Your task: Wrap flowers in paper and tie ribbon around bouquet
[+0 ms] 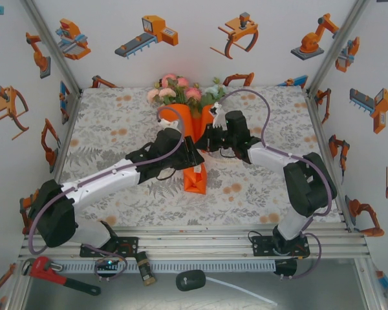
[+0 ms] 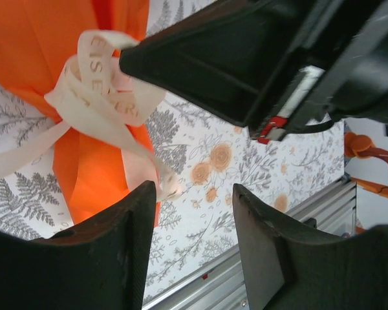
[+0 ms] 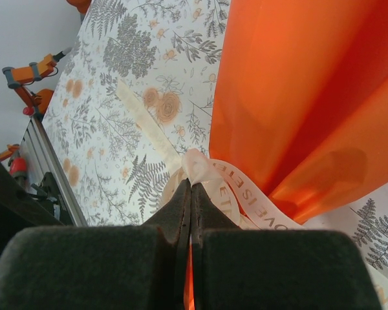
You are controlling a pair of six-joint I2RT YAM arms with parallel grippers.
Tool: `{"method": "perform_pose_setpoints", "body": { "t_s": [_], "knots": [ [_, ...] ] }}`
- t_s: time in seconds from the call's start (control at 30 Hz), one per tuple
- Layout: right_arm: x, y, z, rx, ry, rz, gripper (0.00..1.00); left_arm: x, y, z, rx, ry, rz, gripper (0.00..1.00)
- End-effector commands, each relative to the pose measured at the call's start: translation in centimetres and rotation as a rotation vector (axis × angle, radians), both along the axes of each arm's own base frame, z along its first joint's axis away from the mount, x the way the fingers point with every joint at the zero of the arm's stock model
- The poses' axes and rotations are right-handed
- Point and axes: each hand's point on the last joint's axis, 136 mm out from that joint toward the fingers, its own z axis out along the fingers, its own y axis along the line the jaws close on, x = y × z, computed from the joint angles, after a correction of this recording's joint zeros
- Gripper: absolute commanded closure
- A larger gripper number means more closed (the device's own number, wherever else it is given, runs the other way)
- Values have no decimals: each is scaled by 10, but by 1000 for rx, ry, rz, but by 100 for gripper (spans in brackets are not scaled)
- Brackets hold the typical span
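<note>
The bouquet lies mid-table: pink and cream flowers (image 1: 180, 90) at the far end, the orange paper (image 1: 179, 115) narrowing to a tail near me. A cream ribbon (image 2: 110, 97) with printed letters is knotted round the cone's narrow waist. My right gripper (image 3: 191, 184) is shut, its tips pinching a fold of the ribbon (image 3: 246, 194) beside the paper (image 3: 310, 97). My left gripper (image 2: 195, 194) stands open with only tablecloth between its fingers; a loose ribbon end hangs just beside its left finger. Both grippers (image 1: 193, 155) (image 1: 210, 138) meet at the cone's waist.
The floral tablecloth (image 1: 116, 129) covers the table inside patterned walls. An aluminium rail (image 1: 200, 239) runs along the near edge. Below it lie a red pipe wrench (image 1: 52, 271) and a black mouse-like device (image 1: 191, 279) with a white cable.
</note>
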Motion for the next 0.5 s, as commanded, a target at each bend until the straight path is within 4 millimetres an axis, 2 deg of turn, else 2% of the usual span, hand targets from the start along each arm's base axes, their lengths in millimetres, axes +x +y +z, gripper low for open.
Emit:
{"method": "perform_pose_setpoints", "body": {
  "t_s": [0.0,0.07,0.13,0.2,0.27,0.37,0.47],
  "knots": [
    [-2,3,26,12,-85,26,100,6,12,33,-6,-141,16,49],
    [-5,3,29,6,-110,43,100,8,30,43,13,-178,74,49],
    [-17,7,36,21,-159,110,100,15,56,46,43,-181,166,49],
    [-34,13,44,32,-236,194,100,25,83,41,45,-120,249,47],
    [-48,18,47,28,-299,262,100,32,95,31,-1,-22,278,45],
    [-61,25,47,43,-326,337,100,40,92,16,-83,105,255,45],
    [-68,32,49,66,-337,382,100,47,76,18,-181,111,220,44]
  ]
}}
